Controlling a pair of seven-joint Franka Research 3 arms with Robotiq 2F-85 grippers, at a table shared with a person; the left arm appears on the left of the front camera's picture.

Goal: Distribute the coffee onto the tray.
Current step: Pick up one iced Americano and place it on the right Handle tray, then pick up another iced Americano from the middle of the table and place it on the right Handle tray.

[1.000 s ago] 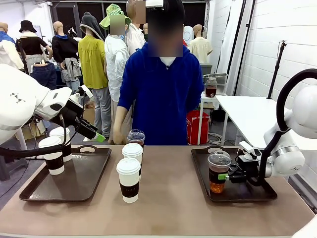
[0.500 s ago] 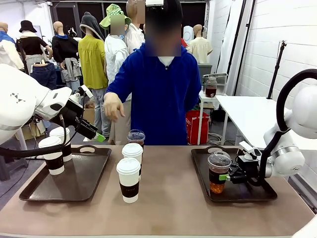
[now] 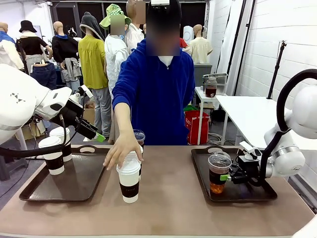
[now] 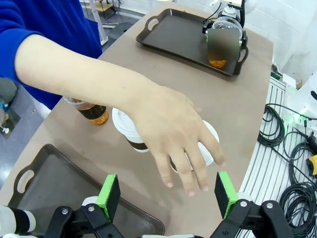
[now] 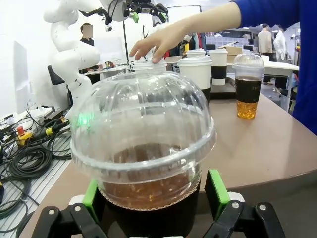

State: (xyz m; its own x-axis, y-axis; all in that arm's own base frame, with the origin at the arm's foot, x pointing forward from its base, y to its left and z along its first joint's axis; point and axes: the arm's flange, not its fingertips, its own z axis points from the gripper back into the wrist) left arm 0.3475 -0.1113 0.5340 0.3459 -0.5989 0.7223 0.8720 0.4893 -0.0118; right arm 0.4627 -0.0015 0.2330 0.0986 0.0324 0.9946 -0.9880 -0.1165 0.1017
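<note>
So the right gripper [image 5: 154, 194] sits around the clear cup [image 5: 143, 124] on the right tray [image 3: 247, 194], fingers spread, not squeezing; looks delivered. The left gripper [image 4: 167, 191], well left of that tray, is wide open and empty, probably waiting while a hand [image 3: 121, 151] covers the paper cups [image 3: 129, 181].

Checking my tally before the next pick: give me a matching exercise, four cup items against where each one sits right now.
Things:
1. nearer clear cup
2. farther clear cup
3. leftmost two white cups
4. front white cup in the middle

Places:
A. bare table, under the person's hand
B. on the left tray
C. on the right tray
D. bare table near the far edge, behind the person's arm

Pairs: 1-C, 2-D, 3-B, 4-A.
</note>
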